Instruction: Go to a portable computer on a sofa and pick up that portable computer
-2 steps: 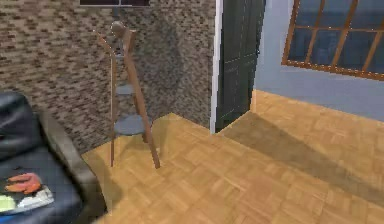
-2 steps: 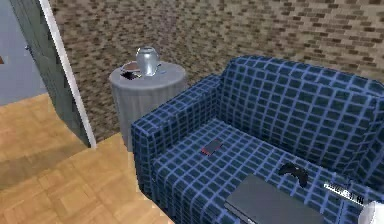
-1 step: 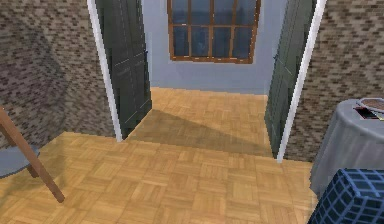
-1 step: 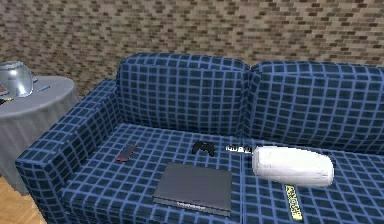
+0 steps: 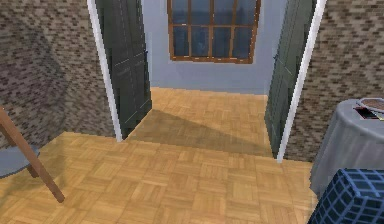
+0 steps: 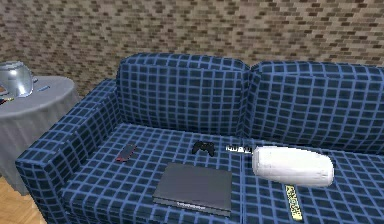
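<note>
A flat dark grey laptop (image 6: pixel 194 188) lies lid-down on the seat of a blue checked sofa (image 6: pixel 180 90) in the arm side view, near the seat's front edge. The sofa's corner (image 5: pixel 352 196) also shows at the forward view's bottom right.
On the seat lie a small dark remote (image 6: pixel 127 153), a black game controller (image 6: pixel 204 149), a white cushion (image 6: pixel 292 165) and a yellow-black strip (image 6: pixel 291 202). A grey-clothed round table (image 6: pixel 35 115) with a metal pot (image 6: pixel 16 77) stands beside the sofa arm. Ahead, an open double doorway (image 5: pixel 205 110) leads over parquet floor; a wooden chair leg (image 5: pixel 30 160) crosses at left.
</note>
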You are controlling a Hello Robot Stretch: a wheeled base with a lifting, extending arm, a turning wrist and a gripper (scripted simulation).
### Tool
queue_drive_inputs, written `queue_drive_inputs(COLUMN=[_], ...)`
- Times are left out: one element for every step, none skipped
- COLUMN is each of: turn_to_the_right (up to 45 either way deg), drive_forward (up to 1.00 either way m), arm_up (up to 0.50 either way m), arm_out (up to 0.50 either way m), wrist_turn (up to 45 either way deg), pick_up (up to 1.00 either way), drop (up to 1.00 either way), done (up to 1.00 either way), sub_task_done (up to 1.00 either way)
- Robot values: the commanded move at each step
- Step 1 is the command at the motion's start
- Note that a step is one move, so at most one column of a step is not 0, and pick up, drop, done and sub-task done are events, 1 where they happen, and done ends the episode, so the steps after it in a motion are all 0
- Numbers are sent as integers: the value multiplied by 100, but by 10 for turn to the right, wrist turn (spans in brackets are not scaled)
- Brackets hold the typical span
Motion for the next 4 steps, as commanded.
queue_drive_inputs(turn_to_the_right=[0, 0, 0, 0], drive_forward=[0, 0, 0, 0], arm_up=[10, 0, 0, 0], arm_out=[0, 32, 0, 0], wrist_turn=[0, 0, 450, 450], pick_up=[0, 0, 0, 0], drop=[0, 0, 0, 0], done=[0, 0, 0, 0], sub_task_done=[0, 0, 0, 0])
